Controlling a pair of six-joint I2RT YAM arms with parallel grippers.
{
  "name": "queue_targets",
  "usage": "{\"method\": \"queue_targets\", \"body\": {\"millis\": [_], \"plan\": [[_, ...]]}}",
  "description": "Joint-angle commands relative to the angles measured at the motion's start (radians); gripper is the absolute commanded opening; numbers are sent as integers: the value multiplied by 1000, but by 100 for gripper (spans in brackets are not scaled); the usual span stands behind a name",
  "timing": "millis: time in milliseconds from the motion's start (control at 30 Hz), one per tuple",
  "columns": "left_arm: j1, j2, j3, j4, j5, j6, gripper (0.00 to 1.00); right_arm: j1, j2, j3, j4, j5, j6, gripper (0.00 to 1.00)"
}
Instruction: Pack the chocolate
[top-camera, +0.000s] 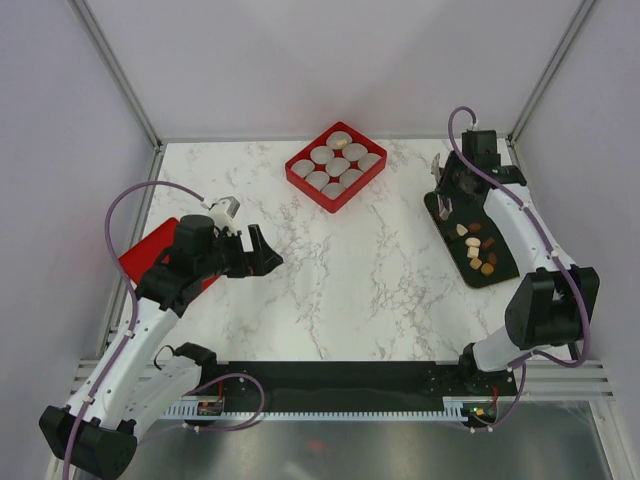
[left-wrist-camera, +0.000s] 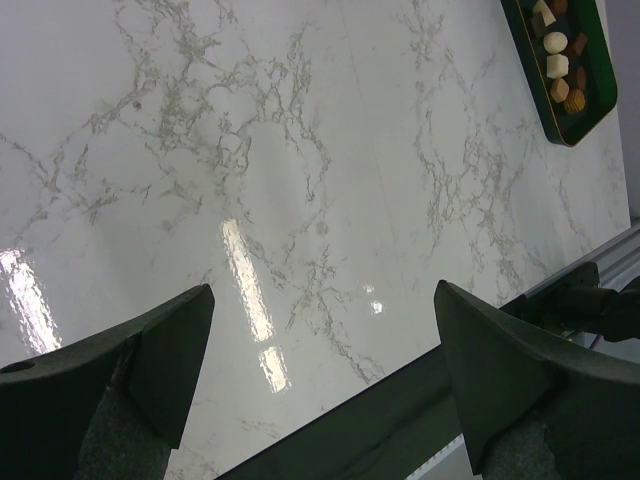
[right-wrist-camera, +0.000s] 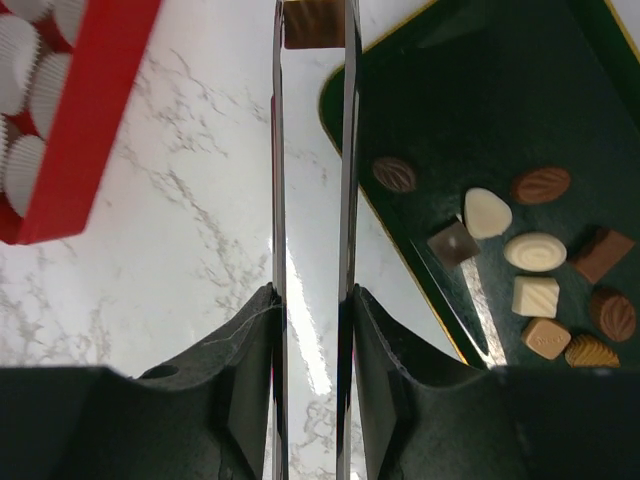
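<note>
Several brown, tan and cream chocolate pieces (top-camera: 475, 250) lie on a dark green tray (top-camera: 503, 272) at the right; they also show in the right wrist view (right-wrist-camera: 535, 265) and in the left wrist view (left-wrist-camera: 558, 65). My right gripper (top-camera: 447, 187) (right-wrist-camera: 313, 300) is shut on long metal tweezers (right-wrist-camera: 278, 150). The tweezer tips pinch one brown chocolate piece (right-wrist-camera: 313, 25) over the tray's corner. My left gripper (top-camera: 262, 250) (left-wrist-camera: 320, 330) is open and empty above the marble table, far from the tray.
A red box (top-camera: 300, 178) (right-wrist-camera: 90, 130) holding several white paper cups (top-camera: 337, 165) (right-wrist-camera: 30, 100) stands at the back centre. A red lid (top-camera: 140, 255) lies under my left arm. A black strip (top-camera: 340, 375) runs along the table's near edge.
</note>
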Motion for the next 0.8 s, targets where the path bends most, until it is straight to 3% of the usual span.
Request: {"method": "queue_targets", "body": {"millis": [0, 200, 400, 767], "plan": [[2, -10, -1, 32, 11, 42, 100, 35, 43, 116, 26, -37, 19, 40], [2, -11, -3, 32, 4, 42, 100, 206, 234, 387, 53, -29, 28, 40], [2, -8, -3, 34, 4, 42, 100, 282, 460, 578, 104, -17, 43, 40], [2, -7, -3, 34, 4, 42, 100, 317, 616, 655, 200, 42, 27, 41]]}}
